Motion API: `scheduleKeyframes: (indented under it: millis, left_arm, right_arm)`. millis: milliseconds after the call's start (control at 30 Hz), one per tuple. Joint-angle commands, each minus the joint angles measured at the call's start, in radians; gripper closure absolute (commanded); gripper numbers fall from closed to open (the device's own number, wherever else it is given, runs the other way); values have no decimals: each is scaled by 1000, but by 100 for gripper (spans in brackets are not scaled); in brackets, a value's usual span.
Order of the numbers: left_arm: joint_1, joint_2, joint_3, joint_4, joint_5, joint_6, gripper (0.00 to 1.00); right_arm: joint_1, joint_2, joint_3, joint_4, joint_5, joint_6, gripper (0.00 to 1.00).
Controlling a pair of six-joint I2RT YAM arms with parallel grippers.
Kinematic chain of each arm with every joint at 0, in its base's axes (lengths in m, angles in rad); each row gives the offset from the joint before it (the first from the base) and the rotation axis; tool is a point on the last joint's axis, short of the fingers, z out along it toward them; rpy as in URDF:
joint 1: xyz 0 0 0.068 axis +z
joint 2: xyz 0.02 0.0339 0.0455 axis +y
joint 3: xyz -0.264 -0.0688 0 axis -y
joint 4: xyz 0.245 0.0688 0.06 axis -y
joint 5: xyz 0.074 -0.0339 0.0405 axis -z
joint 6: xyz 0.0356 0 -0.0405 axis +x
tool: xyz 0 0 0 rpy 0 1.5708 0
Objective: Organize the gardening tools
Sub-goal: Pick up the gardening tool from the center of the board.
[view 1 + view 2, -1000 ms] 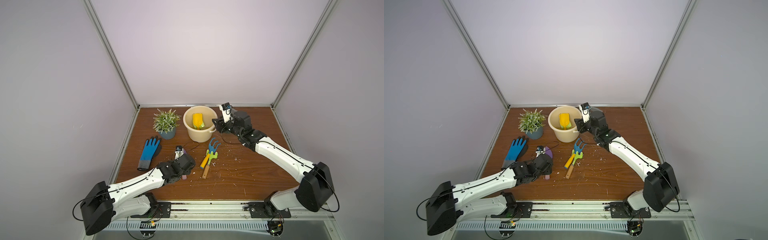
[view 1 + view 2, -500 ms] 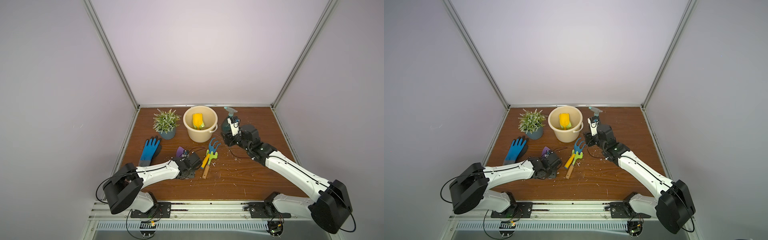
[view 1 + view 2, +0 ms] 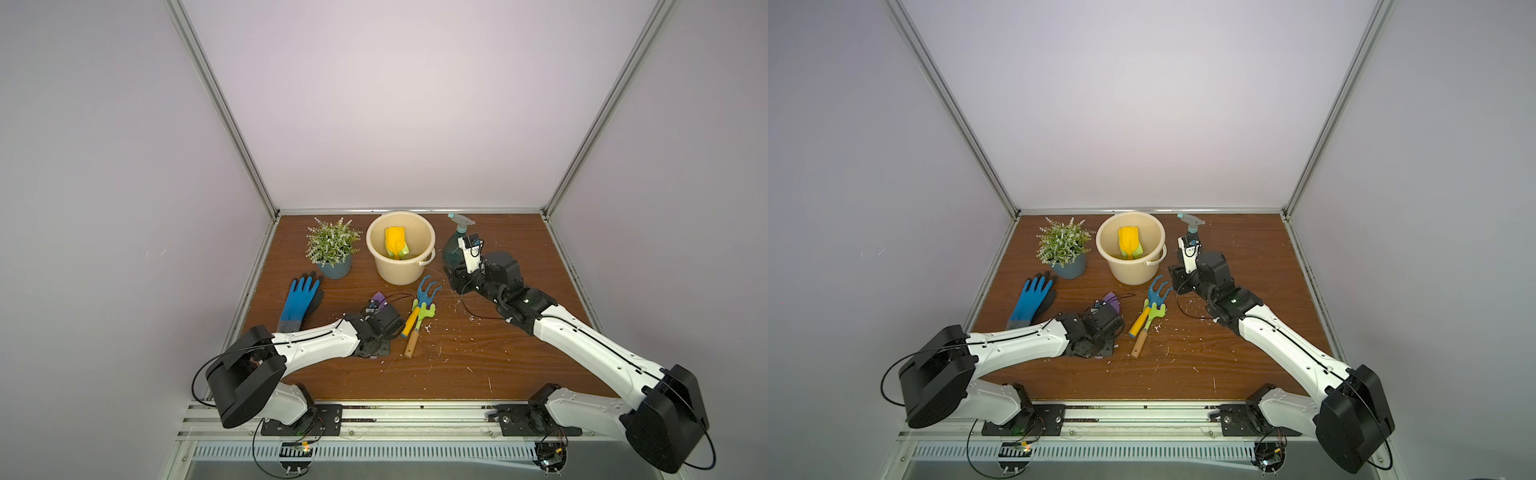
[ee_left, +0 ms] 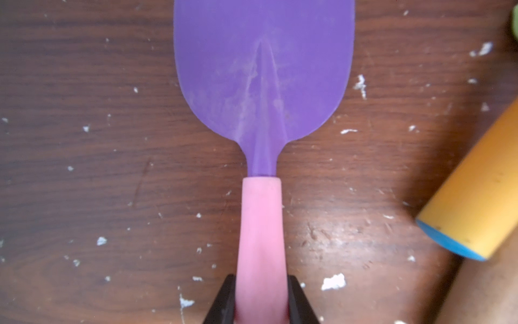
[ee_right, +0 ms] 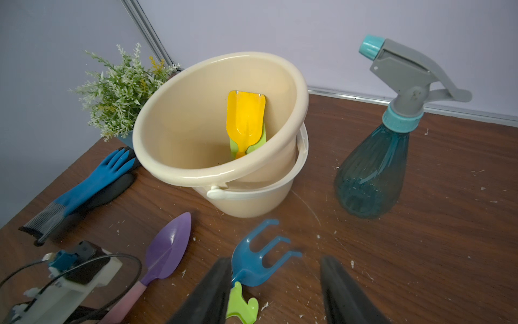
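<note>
At the near side of the brown wood-grain tabletop (image 3: 478,365), the left gripper (image 4: 261,277) is clamped on the pink handle (image 4: 260,224) of the purple plastic trowel (image 4: 263,70). The trowel is laid flat on the surface, blade pointing toward the far wall. Just to its right, two tools are laid side by side and touching: the lime-green rake (image 3: 426,311) with a wooden handle, and the blue plastic rake (image 3: 428,291) with a yellow handle. The right gripper (image 5: 276,259) is held well above the tabletop, its jaws apart and nothing between them. Farther back on the left, the blue-and-grey glove (image 3: 299,299) is laid flat. Behind it, the potted green plant (image 3: 332,243) is placed beside the upright cream plastic bucket (image 3: 368,241). Inside the bucket, the yellow trowel (image 3: 394,239) is leaned over the lime-green trowel (image 3: 404,250). The teal translucent spray bottle (image 5: 370,174) is stood upright to the right of the bucket, near the far wall.
</note>
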Motion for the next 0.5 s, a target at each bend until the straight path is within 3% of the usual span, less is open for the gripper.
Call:
scheduleKeyframes:
  millis: [0, 233, 467]
  left_arm:
    - [5, -70, 31, -22, -17, 43, 100]
    - [-3, -163, 28, -25, 50, 156, 100]
    - [-91, -197, 82, -21, 76, 245, 100]
  right_arm:
    - [-4, -30, -11, 16, 20, 15, 43]
    - [-8, -36, -5, 23, 29, 22, 37]
    - [-19, -26, 18, 33, 0, 34, 37]
